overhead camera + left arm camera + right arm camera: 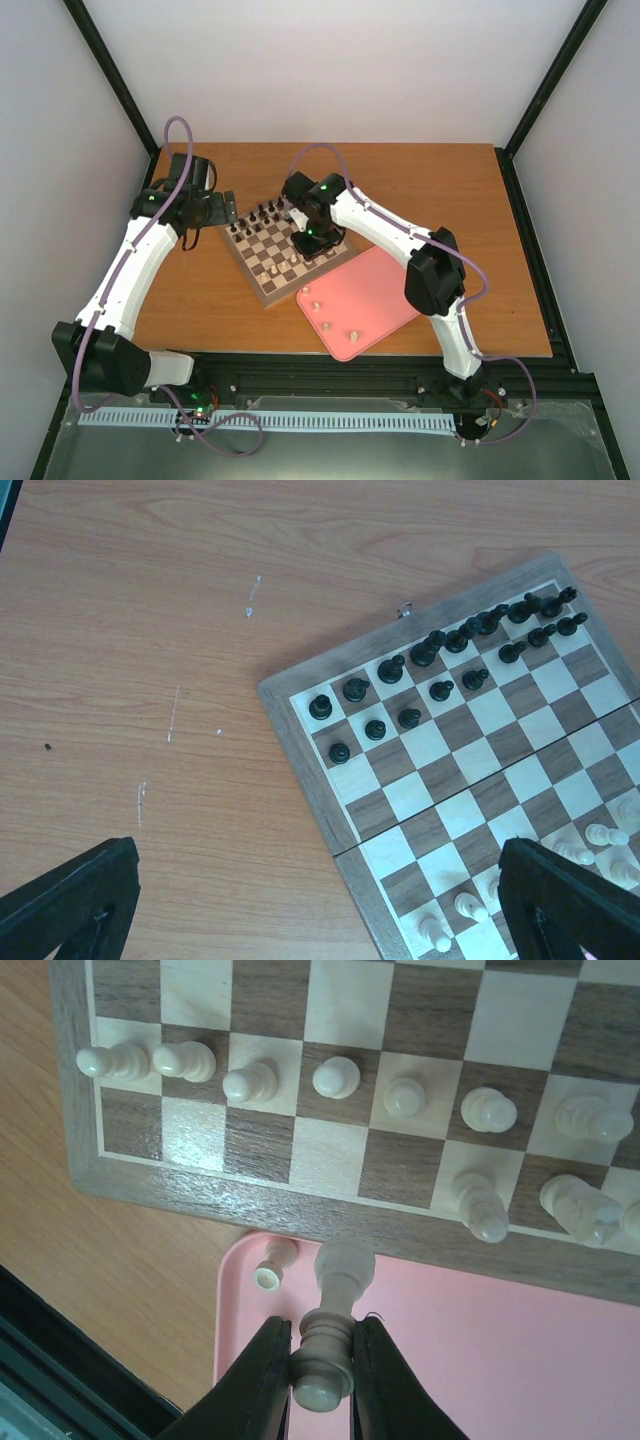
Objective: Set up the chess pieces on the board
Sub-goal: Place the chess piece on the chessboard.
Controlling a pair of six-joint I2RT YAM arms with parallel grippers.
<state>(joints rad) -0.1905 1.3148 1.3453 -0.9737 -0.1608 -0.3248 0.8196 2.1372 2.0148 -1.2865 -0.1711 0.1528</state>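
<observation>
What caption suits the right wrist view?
Right gripper holds a pale chess piece over the pink tray, beside the board.

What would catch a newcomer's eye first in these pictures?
The right gripper pinches a cream chess piece near the edge of the board, by the pink tray. Black pieces fill two rows on the board's far side, while cream pieces line the near side.

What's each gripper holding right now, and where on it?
Right gripper pinches a pale chess piece near the end closest to its wrist camera. Left gripper is open, with nothing between its fingers.
</observation>
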